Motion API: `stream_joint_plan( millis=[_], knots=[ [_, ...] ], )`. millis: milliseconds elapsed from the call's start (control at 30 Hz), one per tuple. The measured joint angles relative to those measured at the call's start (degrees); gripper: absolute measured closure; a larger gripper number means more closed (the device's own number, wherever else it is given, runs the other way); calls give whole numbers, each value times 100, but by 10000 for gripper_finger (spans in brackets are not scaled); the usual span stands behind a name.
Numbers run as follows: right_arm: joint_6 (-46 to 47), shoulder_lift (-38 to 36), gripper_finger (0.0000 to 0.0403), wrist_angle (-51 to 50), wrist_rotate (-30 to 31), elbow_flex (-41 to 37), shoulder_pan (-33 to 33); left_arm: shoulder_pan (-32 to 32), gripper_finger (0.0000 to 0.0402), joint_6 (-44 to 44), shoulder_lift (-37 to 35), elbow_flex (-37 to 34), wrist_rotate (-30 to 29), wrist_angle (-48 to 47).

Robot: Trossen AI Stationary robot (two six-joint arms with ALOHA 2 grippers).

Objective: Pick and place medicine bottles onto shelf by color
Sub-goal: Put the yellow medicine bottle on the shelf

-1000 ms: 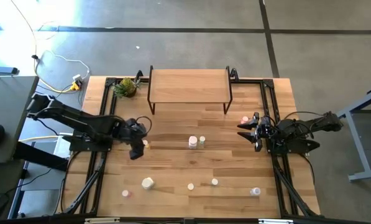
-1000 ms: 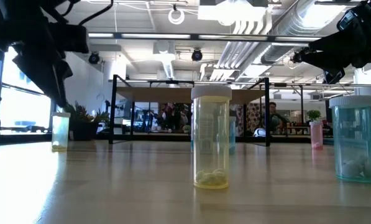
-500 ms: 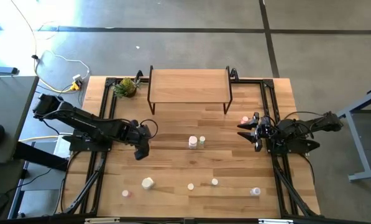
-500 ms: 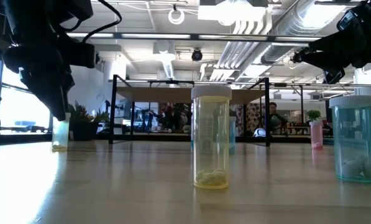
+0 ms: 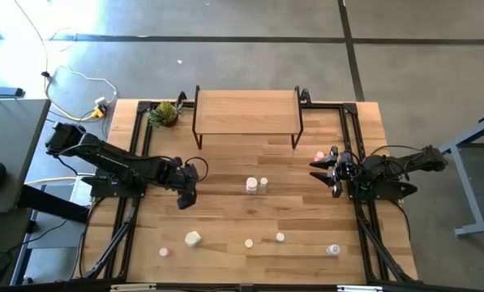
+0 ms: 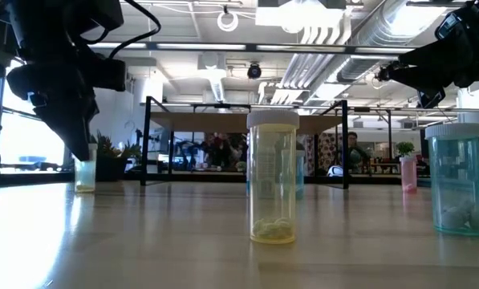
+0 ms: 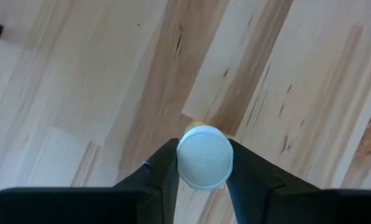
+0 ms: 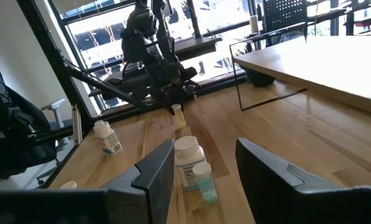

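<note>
Between left wrist jaws, white-capped bottle (image 7: 204, 157).

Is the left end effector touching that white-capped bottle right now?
Touching. The left wrist view shows the left end effector with both fingers pressed against the white-capped bottle, no gap either side.

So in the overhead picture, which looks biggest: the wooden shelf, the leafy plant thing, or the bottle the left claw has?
1. The shelf, by far the largest.
2. The leafy plant.
3. The bottle, mostly hidden under the left gripper; the left wrist view shows its white cap clamped.
</note>
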Motion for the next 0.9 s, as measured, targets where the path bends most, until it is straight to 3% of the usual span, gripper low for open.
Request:
stream_joint_plan(
  millis=[267,467,900],
  knots=[
    [-7,0,240,0,-2,-1,-1,0,294,-88,-39,38,228,83],
    [-3,0,240,0,-1,-1,-1,141,296,-4,-39,629,303,24],
    [-9,0,240,0,0,-1,0,1779,294,884,-42,2396,302,-73]
  ],
)
